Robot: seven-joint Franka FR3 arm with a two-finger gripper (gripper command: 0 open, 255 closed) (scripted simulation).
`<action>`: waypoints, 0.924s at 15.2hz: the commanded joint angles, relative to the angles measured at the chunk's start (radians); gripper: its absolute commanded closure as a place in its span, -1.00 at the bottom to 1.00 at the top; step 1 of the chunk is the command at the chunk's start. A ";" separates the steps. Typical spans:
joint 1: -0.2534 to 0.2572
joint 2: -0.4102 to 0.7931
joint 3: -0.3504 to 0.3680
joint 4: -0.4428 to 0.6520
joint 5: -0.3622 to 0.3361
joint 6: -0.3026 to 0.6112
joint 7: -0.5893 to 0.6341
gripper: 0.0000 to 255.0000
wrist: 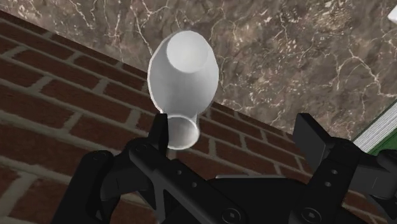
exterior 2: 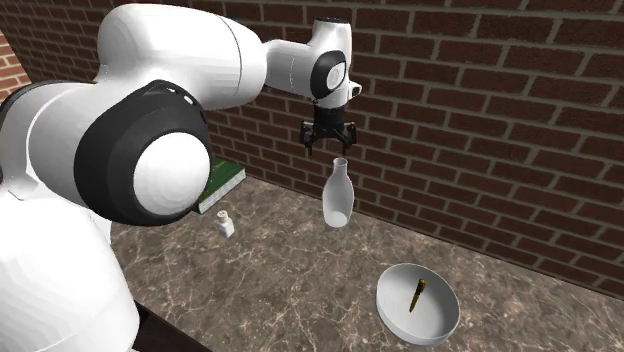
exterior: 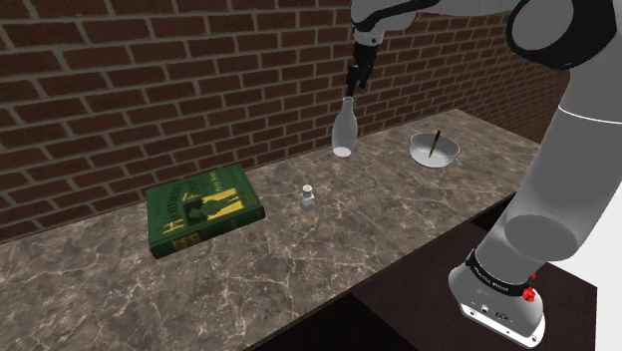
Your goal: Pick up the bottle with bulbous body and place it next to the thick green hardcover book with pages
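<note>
A white bottle (exterior: 345,135) with a bulbous body and narrow neck stands upright on the marble counter (exterior: 329,249), close to the brick wall. My black gripper (exterior: 357,82) hangs just above its mouth, pointing down, open and holding nothing. The second exterior view has the gripper (exterior 2: 328,143) a little above the bottle (exterior 2: 338,200). In the wrist view the bottle (wrist: 183,79) has its neck close beside one finger (wrist: 160,137), off centre in the open gripper (wrist: 234,130). The green hardcover book (exterior: 204,207) lies flat towards the shoulder view's left.
A small white shaker (exterior: 309,198) stands between book and bottle. A white bowl (exterior: 435,150) holding a dark stick sits to the shoulder view's right of the bottle. The brick wall (exterior: 179,90) runs behind the counter, whose front edge drops to a dark floor.
</note>
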 commanded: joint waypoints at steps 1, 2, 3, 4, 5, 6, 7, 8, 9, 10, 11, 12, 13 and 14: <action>-0.021 0.094 -0.005 0.081 0.040 -0.003 -0.033 -1.00; -0.033 0.139 -0.005 0.127 0.057 -0.012 -0.046 -1.00; -0.045 0.184 -0.004 0.176 0.074 -0.022 -0.058 -1.00; -0.059 0.231 -0.002 0.227 0.091 -0.035 -0.069 -1.00; -0.071 0.270 0.000 0.272 0.103 -0.046 -0.076 -1.00; -0.072 0.272 0.002 0.262 0.104 -0.034 -0.077 -1.00; -0.071 0.275 0.003 0.253 0.105 -0.022 -0.078 -1.00; -0.071 0.278 0.004 0.244 0.106 -0.010 -0.079 -1.00; -0.070 0.281 0.005 0.236 0.108 0.001 -0.080 -1.00; -0.070 0.285 0.006 0.228 0.109 0.013 -0.081 -1.00; -0.069 0.288 0.007 0.220 0.111 0.024 -0.082 -1.00; -0.069 0.292 0.007 0.212 0.112 0.036 -0.083 -1.00; -0.068 0.294 0.008 0.207 0.113 0.042 -0.084 -1.00; -0.068 0.294 0.008 0.208 0.113 0.042 -0.084 -1.00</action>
